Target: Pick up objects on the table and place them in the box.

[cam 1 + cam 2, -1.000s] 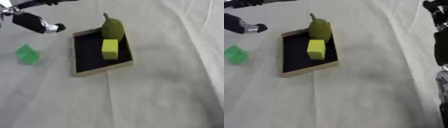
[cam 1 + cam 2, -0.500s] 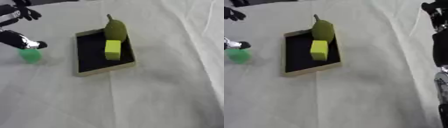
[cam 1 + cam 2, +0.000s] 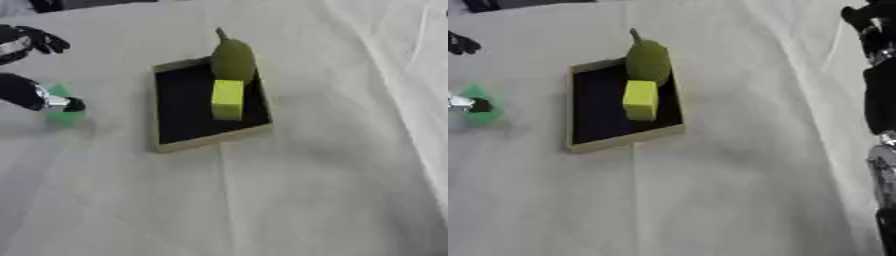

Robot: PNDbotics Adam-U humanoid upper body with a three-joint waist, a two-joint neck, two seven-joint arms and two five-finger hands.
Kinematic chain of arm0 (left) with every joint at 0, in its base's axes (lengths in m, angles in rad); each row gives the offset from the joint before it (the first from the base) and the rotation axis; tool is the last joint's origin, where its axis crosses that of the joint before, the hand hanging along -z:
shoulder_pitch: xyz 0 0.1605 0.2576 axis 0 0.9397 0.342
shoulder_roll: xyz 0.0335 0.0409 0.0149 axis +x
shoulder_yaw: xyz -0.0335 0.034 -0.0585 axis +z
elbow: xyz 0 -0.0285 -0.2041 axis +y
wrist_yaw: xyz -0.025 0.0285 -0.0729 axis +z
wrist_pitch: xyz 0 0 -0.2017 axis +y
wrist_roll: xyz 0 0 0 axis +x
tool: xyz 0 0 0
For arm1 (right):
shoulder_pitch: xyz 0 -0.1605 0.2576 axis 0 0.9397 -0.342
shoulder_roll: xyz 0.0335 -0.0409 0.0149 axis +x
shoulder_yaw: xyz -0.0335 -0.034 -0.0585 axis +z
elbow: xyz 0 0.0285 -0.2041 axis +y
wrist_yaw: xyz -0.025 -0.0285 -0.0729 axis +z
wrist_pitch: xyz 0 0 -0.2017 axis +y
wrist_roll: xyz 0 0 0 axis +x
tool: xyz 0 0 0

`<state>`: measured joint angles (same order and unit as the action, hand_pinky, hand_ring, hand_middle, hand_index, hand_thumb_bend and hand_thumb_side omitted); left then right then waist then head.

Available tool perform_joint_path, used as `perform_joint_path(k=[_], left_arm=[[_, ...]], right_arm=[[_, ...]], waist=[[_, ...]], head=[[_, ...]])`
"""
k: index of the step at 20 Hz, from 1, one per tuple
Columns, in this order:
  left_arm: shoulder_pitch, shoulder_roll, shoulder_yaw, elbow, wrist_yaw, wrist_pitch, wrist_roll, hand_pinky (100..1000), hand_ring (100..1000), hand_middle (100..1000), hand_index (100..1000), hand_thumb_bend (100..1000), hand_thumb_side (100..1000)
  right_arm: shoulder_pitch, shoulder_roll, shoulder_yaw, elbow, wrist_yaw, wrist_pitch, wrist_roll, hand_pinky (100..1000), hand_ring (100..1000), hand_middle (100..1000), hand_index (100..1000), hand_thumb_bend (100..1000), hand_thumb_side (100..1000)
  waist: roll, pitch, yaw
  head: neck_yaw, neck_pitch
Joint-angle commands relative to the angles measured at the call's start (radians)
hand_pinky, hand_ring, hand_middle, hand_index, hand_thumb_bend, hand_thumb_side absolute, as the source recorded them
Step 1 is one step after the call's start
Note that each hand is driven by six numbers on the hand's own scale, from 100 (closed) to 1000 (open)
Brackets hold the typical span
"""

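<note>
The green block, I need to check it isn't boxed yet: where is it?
The green block sits on the white cloth left of the box, outside it, at the left hand fingertips.

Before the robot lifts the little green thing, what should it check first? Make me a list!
1. Left hand is at the green block: ok, a fingertip touches its top.
2. Fingers closed round the block: cannot tell, the block is partly hidden behind the hand.
3. Box has free room: ok, the left part of its dark floor is bare.
4. Things already in the box stay out of the way: ok, the yellow block and the green pear sit along the right side.
5. Path from the block to the box is free: ok, only bare white cloth lies between.
6. Right arm is out of the way: ok, it shows only at the right edge.
</note>
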<state>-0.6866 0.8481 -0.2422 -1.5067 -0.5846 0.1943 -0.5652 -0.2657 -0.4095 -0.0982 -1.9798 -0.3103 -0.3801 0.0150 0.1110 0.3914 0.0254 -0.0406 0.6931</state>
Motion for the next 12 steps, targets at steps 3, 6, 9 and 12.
perform_joint_path(k=[3, 6, 9, 12], left_arm=[[0.013, 0.042, 0.03, 0.088, -0.037, 0.014, 0.026, 935, 883, 817, 920, 712, 472], [0.017, 0.034, 0.036, 0.131, -0.024, 0.017, 0.031, 934, 881, 815, 918, 700, 480], [0.002, 0.017, 0.042, 0.165, -0.006, 0.026, 0.039, 932, 876, 804, 909, 615, 472], [-0.022, -0.001, 0.043, 0.195, 0.038, 0.038, 0.032, 932, 872, 792, 899, 568, 426]], right_arm=[[-0.006, -0.017, -0.007, -0.02, 0.005, 0.001, 0.0, 893, 956, 589, 814, 100, 632], [-0.008, -0.016, -0.006, -0.02, 0.005, 0.002, 0.0, 893, 956, 589, 814, 100, 633], [-0.009, -0.013, -0.004, -0.02, 0.006, 0.004, 0.001, 893, 957, 588, 814, 100, 633], [-0.009, -0.011, -0.004, -0.02, 0.007, 0.005, 0.002, 893, 957, 588, 814, 100, 634]], waist=[[-0.014, -0.034, 0.002], [-0.014, -0.031, 0.003], [-0.015, -0.029, 0.0], [-0.014, -0.028, -0.003]], head=[[-0.001, 0.0], [-0.001, 0.0], [0.0, -0.002], [0.002, -0.003]])
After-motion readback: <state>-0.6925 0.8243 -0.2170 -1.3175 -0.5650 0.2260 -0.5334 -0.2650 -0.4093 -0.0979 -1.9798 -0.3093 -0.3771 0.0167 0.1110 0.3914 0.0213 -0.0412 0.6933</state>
